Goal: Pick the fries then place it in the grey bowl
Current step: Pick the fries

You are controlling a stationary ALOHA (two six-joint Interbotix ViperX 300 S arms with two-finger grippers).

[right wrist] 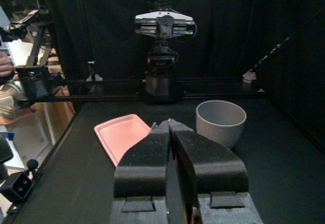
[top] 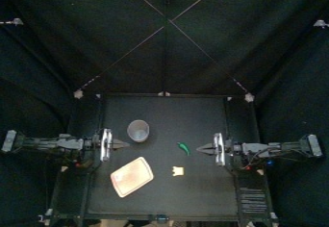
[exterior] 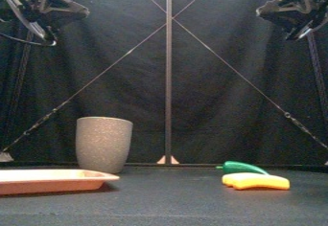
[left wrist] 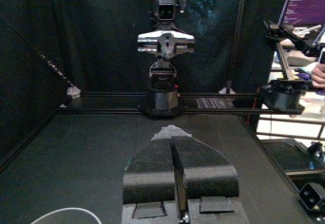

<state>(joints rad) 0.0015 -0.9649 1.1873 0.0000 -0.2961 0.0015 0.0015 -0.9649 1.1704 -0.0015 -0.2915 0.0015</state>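
Currently at rest on both sides. At the left edge of the desk [top: 193, 111], the left tool [left wrist: 173, 144]: held high off the surface, jaws pressed together with only a thin seam between them, pinching nothing. Likewise the right tool [right wrist: 174, 129] at the right edge: held high, jaws pressed flat against each other, gripping nothing. Facing each other across the desk, each well apart from every toy.

As for the fries [exterior: 256, 181]: yellow, lying flat on the desk right of the middle and toward the front, touched by neither tool. Just behind them, a green toy [exterior: 237, 167], curved, also lying on the desk; apart from the fries in the top view, overlapping their back edge in the front view.

Then the grey bowl [top: 139, 129]: a tall speckled cup, standing upright left of the middle, farther back than the fries and well apart from them. Mouth facing up, pale inside when seen from above.

In front of that cup, toward the front left: a flat pink tray [top: 133, 178], lying a little askew, near the cup but not touching. Fries just off the tray's right side, between tray and right arm.
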